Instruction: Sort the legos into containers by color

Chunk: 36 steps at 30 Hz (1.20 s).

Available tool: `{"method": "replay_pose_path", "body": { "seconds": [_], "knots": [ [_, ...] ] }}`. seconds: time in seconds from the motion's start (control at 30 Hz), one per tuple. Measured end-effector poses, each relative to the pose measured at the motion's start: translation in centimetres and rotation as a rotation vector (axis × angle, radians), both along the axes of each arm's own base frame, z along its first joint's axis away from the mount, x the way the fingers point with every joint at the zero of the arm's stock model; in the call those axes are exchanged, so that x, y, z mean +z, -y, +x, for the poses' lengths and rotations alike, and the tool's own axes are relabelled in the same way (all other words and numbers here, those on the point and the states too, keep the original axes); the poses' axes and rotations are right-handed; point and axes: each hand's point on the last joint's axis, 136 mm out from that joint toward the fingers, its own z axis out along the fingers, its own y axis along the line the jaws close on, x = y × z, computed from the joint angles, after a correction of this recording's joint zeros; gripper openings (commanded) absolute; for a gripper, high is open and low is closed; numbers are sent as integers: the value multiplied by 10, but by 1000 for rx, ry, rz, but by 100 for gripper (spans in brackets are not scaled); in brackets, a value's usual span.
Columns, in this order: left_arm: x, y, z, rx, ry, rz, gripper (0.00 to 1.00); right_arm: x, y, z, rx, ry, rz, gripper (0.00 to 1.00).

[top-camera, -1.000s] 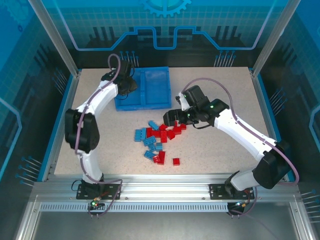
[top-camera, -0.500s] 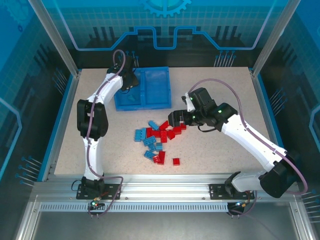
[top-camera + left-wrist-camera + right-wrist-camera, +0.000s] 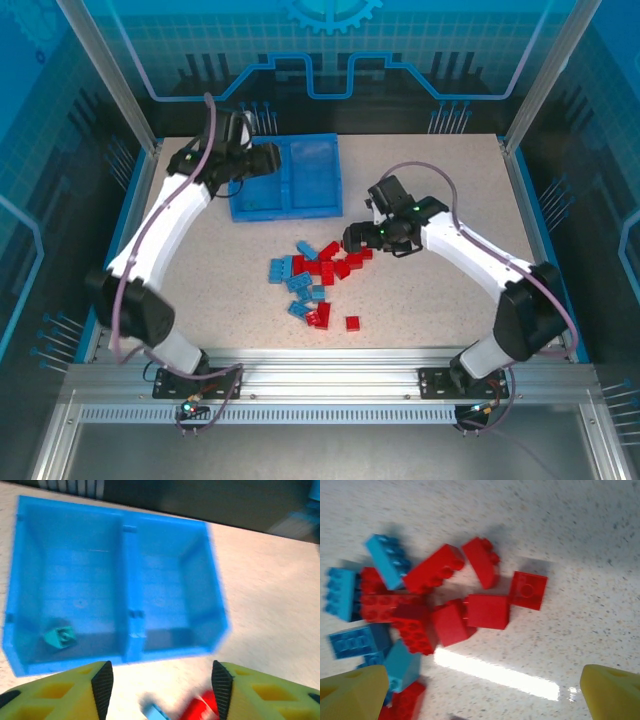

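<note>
The blue bin [image 3: 285, 211] stands at the back left, split by a divider [image 3: 128, 587]. One teal brick [image 3: 60, 636] lies in its left compartment; the right compartment shows no bricks. My left gripper [image 3: 256, 160] hovers at the bin's left side, open and empty [image 3: 161, 692]. Red and light blue legos [image 3: 312, 272] lie heaped in mid-table. My right gripper [image 3: 356, 238] hangs over the heap's upper right end, open [image 3: 482, 695], with red bricks [image 3: 487, 611] just ahead of its fingers and nothing between them.
One red brick [image 3: 352, 322] lies apart, near the front of the heap. A raised blue rim [image 3: 533, 210] borders the speckled table. Bare tabletop stretches to the right of the heap and in front of the bin.
The left arm has swung its elbow out to the left while its gripper stays by the bin. The right gripper has shifted slightly, staying over the red bricks.
</note>
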Motion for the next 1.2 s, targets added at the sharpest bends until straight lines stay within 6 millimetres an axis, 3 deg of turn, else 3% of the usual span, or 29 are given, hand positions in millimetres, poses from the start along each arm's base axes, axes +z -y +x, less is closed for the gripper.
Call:
{"method": "replay_pose_path", "body": {
  "seconds": [0.07, 0.17, 0.3, 0.4, 0.63, 0.9, 1.03, 1.2],
  "knots": [
    [6, 21, -32, -130, 43, 31, 67, -19, 4, 5, -12, -40, -30, 99],
    [-14, 45, -75, -303, 42, 72, 73, -50, 11, 10, -28, -105, -83, 90],
    [-63, 42, -108, -375, -39, 103, 80, -80, 17, 14, -51, -164, -128, 78],
    [-84, 37, -124, -387, -75, 100, 84, -87, 17, 22, -65, -175, -124, 74],
    [-71, 41, -124, -403, -1, 69, 98, -87, 14, 37, -79, -148, -106, 72],
    [-65, 46, -117, -407, 37, 57, 99, -89, 5, 53, -86, -121, -78, 51],
    [-66, 50, -117, -414, 37, 57, 99, -104, 12, 49, -98, -155, -116, 46],
    [-67, 51, -116, -416, 39, 56, 99, -105, 13, 48, -98, -159, -125, 41]
  ]
}}
